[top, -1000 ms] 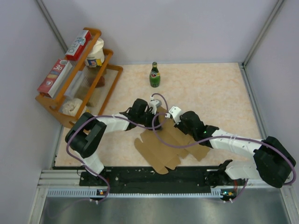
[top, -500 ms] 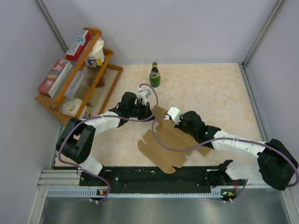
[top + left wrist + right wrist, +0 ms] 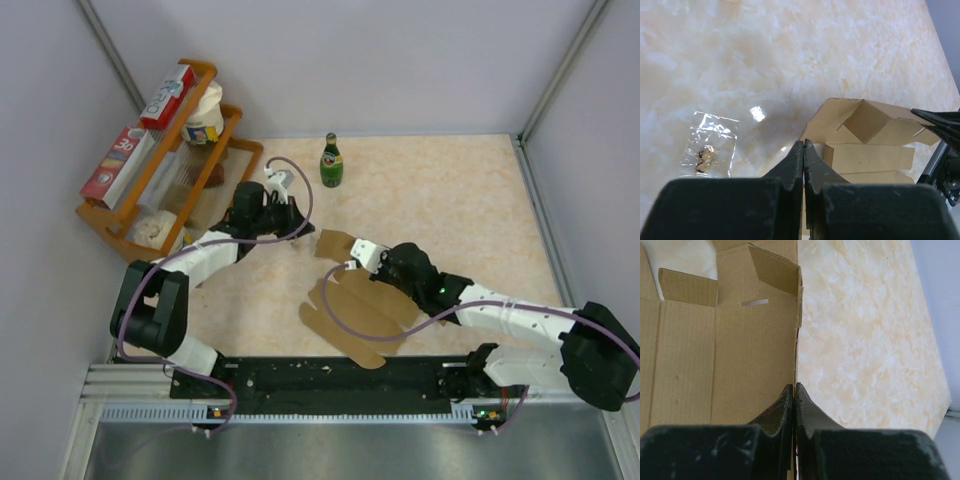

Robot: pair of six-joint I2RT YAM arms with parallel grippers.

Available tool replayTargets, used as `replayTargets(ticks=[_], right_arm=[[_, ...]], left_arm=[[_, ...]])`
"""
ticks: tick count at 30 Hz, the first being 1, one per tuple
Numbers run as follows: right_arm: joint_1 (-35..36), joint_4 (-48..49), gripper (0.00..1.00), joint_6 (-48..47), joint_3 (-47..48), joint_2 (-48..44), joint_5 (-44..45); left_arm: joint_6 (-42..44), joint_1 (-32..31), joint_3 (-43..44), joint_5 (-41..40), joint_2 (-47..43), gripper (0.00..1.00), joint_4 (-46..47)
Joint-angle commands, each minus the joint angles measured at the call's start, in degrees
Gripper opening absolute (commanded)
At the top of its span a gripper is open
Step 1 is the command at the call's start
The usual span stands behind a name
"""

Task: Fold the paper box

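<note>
Two pairs of fingers are seen pressed together. On the left, the left gripper (image 3: 804, 144) is closed on nothing and is held over the bare table (image 3: 790, 60), near a scrap of clear wrapper (image 3: 710, 144). The paper box (image 3: 362, 312) is found just beyond its tips and to the right, untouched by it. The box is a flat die-cut brown sheet lying mid-table with one far flap (image 3: 335, 243) raised. It is judged light, thin and fairly stiff, bending readily only along its scored creases, and likely to slide on the smooth top when pushed. It is best taken at a free edge or flap close to a crease, with the neighbouring panel held down. On the right, the right gripper (image 3: 795, 387) appears clamped on an outer edge of the sheet, near the raised flap.
</note>
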Motion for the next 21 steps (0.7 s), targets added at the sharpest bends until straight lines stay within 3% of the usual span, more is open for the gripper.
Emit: replayTargets(ticks=[1, 2, 10, 16, 21], right_arm=[[1.7, 3.7, 0.00, -4.7, 0.3, -2.3, 2.6], [1.7, 4.1, 0.00, -5.5, -0.1, -2.7, 2.6], [2.0, 5.5, 0.00, -9.7, -3.3, -8.9, -0.9], [2.1, 3.3, 0.00, -10.0, -3.9, -10.6, -4.0], [2.1, 2.9, 0.00, -9.8, -4.2, -11.0, -6.1]], left_arm=[[-1.3, 2.4, 1.5, -0.1, -3.1, 0.00, 2.7], [-1.5, 3.1, 1.4, -0.1, -3.2, 0.00, 3.0], [-0.7, 4.4, 3.2, 5.7, 1.1, 0.33, 5.4], [-0.6, 4.4, 3.4, 9.6, 4.3, 0.64, 8.8], [0.1, 4.3, 4.4, 10.5, 6.1, 0.65, 8.8]])
